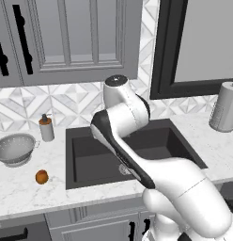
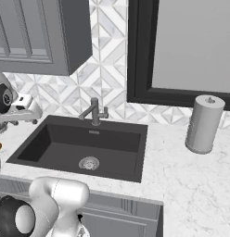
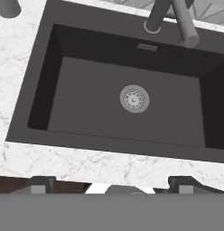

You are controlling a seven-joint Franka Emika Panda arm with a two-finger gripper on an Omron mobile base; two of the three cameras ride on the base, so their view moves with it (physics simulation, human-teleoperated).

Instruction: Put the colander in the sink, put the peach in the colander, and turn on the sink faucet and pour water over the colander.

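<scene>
Zero steps done: colander sits on worktop left of sink, peach just in front of it. Sink faucet off. Jaws wide open, empty, above sink.

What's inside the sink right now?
Inside the sink sits just its round silver drain on the bare dark floor. The colander and peach are out on the counter to its left. In the left base view the arm covers part of the basin.
</scene>
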